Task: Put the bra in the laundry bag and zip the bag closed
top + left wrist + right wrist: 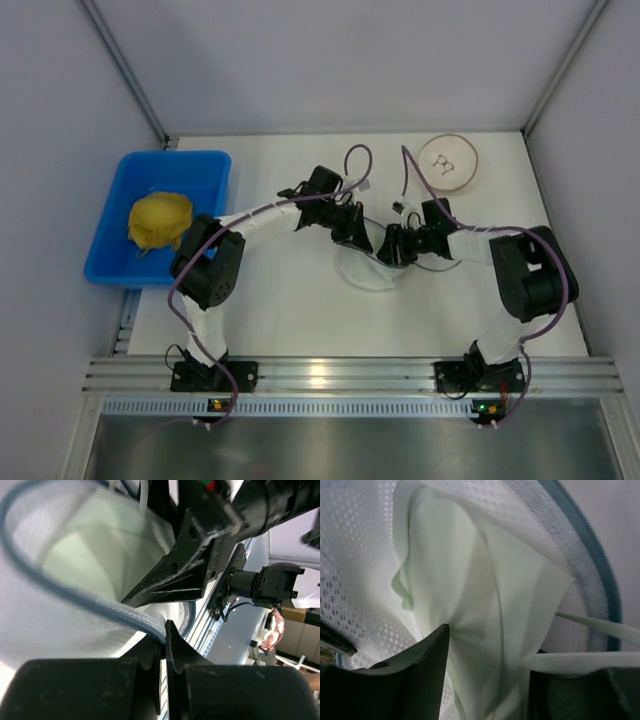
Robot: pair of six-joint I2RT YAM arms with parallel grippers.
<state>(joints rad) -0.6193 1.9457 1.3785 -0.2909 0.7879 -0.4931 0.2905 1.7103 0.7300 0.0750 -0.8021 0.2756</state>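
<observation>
Two robot arms meet at the middle of a white bench (300, 320), over the laundry bag (368, 272), a round, see-through mesh pouch. The left pincer (164, 630) is pinched together on the bag's blue-grey zipper rim (75, 596), holding the mouth up and open. The right pincer (490, 647) reaches into that mouth. Its two fingers stand apart, with the pale mint bra (470, 570) bunched between them inside the mesh walls; from the width of the gap, the fabric looks let go rather than gripped. Two thin straps (590, 625) trail toward the rim and may not be wholly inside.

Judged progress: the bra is mostly in the bag — the first half of the job is nearly done. What is left is to draw the right pincer out, tuck in the straps and close the zipper, which is open.

Off to the side are a blue bin (200, 170) holding a yellow cloth lump (160, 220) and a white disc (448, 162) — neither is being touched.
</observation>
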